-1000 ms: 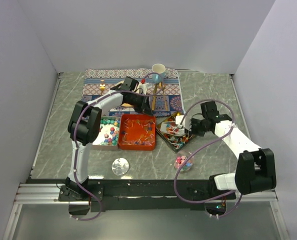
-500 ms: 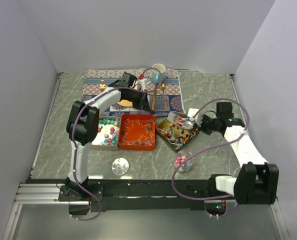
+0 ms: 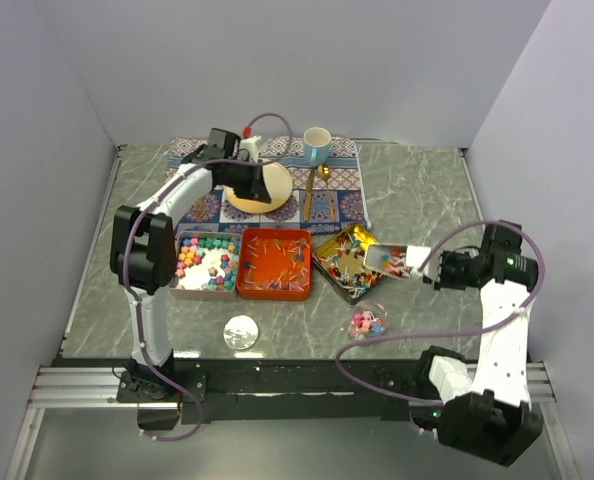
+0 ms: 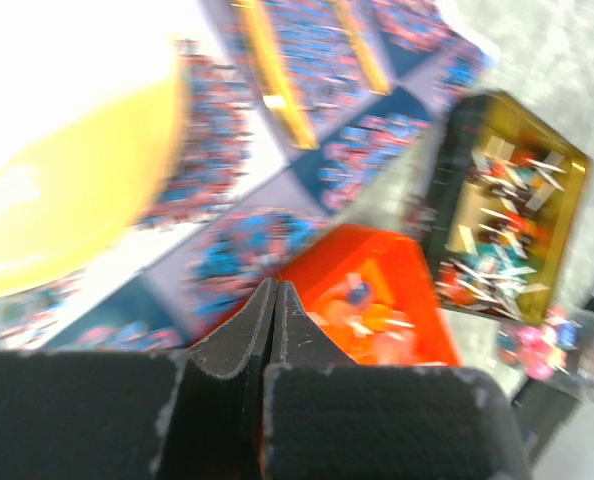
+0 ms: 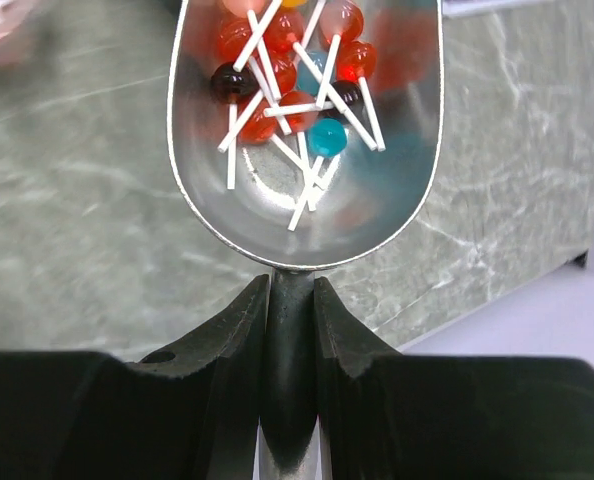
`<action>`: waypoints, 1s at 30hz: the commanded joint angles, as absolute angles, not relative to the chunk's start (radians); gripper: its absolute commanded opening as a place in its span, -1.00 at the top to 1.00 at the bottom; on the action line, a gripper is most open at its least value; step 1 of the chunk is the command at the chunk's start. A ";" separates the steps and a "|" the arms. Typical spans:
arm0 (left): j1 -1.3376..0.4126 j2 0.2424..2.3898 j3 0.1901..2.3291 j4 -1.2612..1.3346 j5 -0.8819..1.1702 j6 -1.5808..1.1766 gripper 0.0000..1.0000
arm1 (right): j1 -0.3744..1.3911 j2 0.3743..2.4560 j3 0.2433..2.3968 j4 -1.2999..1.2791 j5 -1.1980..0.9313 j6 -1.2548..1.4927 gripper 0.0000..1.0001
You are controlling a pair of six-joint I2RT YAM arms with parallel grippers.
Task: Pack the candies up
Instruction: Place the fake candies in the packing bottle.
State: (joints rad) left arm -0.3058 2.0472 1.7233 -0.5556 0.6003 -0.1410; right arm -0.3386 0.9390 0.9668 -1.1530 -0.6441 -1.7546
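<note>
Three open tins stand mid-table: one with pastel candies [image 3: 205,264], a red tin [image 3: 274,264] with red-orange candies, and a gold tin [image 3: 347,262] with multicoloured white-ended candies. My right gripper [image 3: 439,274] is shut on the handle of a metal scoop [image 3: 387,260], held just right of the gold tin. In the right wrist view the scoop [image 5: 307,130] holds several red, teal and dark candies [image 5: 327,135] with white ends, and the gripper [image 5: 292,300] clamps its handle. My left gripper [image 3: 247,182] is shut and empty over a yellow plate [image 3: 267,190]; its view is blurred [image 4: 274,288].
A small clear bowl [image 3: 367,322] with pink candies sits in front of the gold tin. A clear round lid [image 3: 241,331] lies near the front. On the patterned mat [image 3: 332,205] at the back stand a blue-white cup [image 3: 317,146] and a gold spoon [image 3: 319,185].
My right arm has swung right, drawing the loaded scoop out of the gold tin. My left gripper has moved back and left, uncovering the yellow plate.
</note>
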 commanded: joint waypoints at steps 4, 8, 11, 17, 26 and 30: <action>-0.284 2.011 1.769 -0.560 0.512 -0.087 0.98 | -0.359 0.812 0.943 -1.432 -0.624 -2.109 1.00; -0.295 2.010 1.770 -0.558 0.499 -0.081 0.98 | -0.359 0.802 0.963 -1.437 -0.591 -2.117 1.00; -0.301 2.003 1.766 -0.558 0.497 -0.081 0.98 | -0.359 0.804 0.977 -1.439 -0.571 -2.129 1.00; -0.301 2.000 1.761 -0.560 0.502 -0.086 0.98 | -0.357 0.767 0.943 -1.443 -0.535 -2.241 1.00; -0.284 2.017 1.770 -0.546 0.520 -0.112 0.98 | -0.350 0.729 0.930 -1.445 -0.483 -2.393 1.00; -0.276 2.019 1.772 -0.542 0.525 -0.117 0.98 | -0.351 0.726 0.940 -1.445 -0.462 -2.471 1.00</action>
